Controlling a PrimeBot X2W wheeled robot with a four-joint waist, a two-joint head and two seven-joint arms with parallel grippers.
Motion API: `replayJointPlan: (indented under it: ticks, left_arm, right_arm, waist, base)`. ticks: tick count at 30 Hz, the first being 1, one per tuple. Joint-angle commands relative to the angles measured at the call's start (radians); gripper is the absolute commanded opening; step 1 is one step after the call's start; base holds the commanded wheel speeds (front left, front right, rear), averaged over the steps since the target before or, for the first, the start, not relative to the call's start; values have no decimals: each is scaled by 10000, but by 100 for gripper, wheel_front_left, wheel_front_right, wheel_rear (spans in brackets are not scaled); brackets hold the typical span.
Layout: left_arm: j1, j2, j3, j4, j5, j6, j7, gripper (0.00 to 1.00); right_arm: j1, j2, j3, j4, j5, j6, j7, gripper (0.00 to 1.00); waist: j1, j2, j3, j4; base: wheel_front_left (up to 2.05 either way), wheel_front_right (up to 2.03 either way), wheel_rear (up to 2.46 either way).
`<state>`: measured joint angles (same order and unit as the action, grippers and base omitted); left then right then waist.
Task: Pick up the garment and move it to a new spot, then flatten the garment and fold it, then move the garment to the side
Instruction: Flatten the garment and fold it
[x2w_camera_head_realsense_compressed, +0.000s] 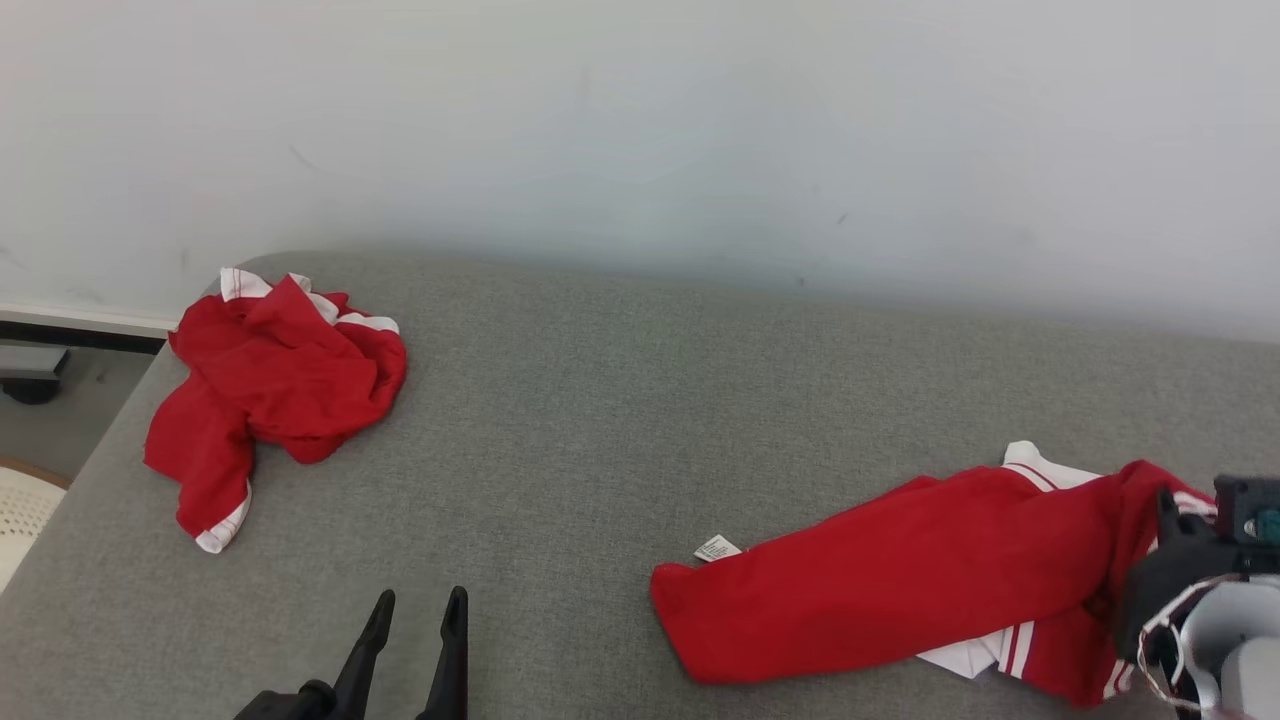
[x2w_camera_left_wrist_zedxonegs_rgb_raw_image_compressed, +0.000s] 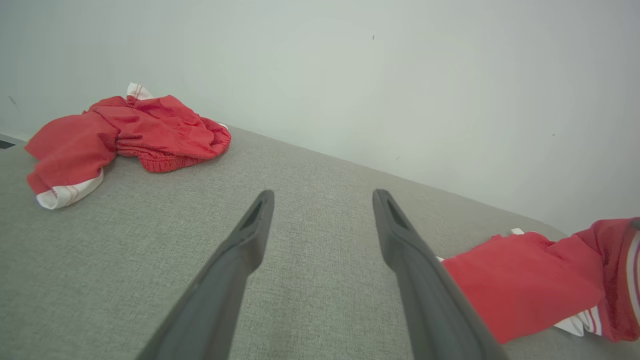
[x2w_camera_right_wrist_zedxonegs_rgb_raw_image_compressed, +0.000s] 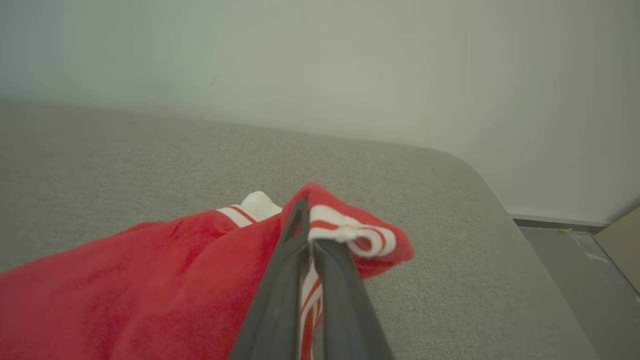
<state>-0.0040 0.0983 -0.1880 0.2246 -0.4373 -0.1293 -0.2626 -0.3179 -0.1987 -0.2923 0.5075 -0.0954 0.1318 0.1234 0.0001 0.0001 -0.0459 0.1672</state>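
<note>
A red garment (x2w_camera_head_realsense_compressed: 900, 580) with white striped trim lies stretched out at the right of the grey padded surface (x2w_camera_head_realsense_compressed: 600, 400), a small white label at its left end. My right gripper (x2w_camera_right_wrist_zedxonegs_rgb_raw_image_compressed: 310, 235) is shut on the garment (x2w_camera_right_wrist_zedxonegs_rgb_raw_image_compressed: 150, 280) at its striped hem, lifting that end a little. In the head view the right gripper's dark body (x2w_camera_head_realsense_compressed: 1170, 570) sits at the garment's right end, fingertips hidden in cloth. My left gripper (x2w_camera_head_realsense_compressed: 418, 605) stands open at the lower left over bare fabric, holding nothing; its fingers (x2w_camera_left_wrist_zedxonegs_rgb_raw_image_compressed: 250, 235) are wide apart, with the garment (x2w_camera_left_wrist_zedxonegs_rgb_raw_image_compressed: 525, 280) to their right.
A second red garment (x2w_camera_head_realsense_compressed: 270, 380) with white cuffs lies crumpled at the far left corner, also in the left wrist view (x2w_camera_left_wrist_zedxonegs_rgb_raw_image_compressed: 125, 135). A pale wall (x2w_camera_head_realsense_compressed: 640, 130) stands behind the surface. The floor (x2w_camera_right_wrist_zedxonegs_rgb_raw_image_compressed: 575, 280) drops off past the right edge; more floor at far left.
</note>
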Motion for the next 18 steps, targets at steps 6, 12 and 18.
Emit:
replayJointPlan:
  ticks: [6, 12, 18]
  left_arm:
    - [-221, 17, -208, 133, -82, -16, -29, 100]
    - [-545, 23, -714, 510, -415, -16, 318, 100]
    - [-1275, 52, -1155, 1196, -820, -15, 1094, 100]
  right_arm:
    - [1119, 591, -1286, 246, -1117, -22, 1032, 50]
    - [1326, 1056, -1808, 142, -716, -22, 866, 100]
    - [1385, 1272, -1403, -474, 225, -22, -261, 100]
  waist:
    - [-1, -1, 182, -361]
    - [-1, -1, 181, -713]
    - [-1, -1, 144, -1105]
  base:
    - [0, 0, 0]
    - [0, 0, 0]
    - [0, 0, 0]
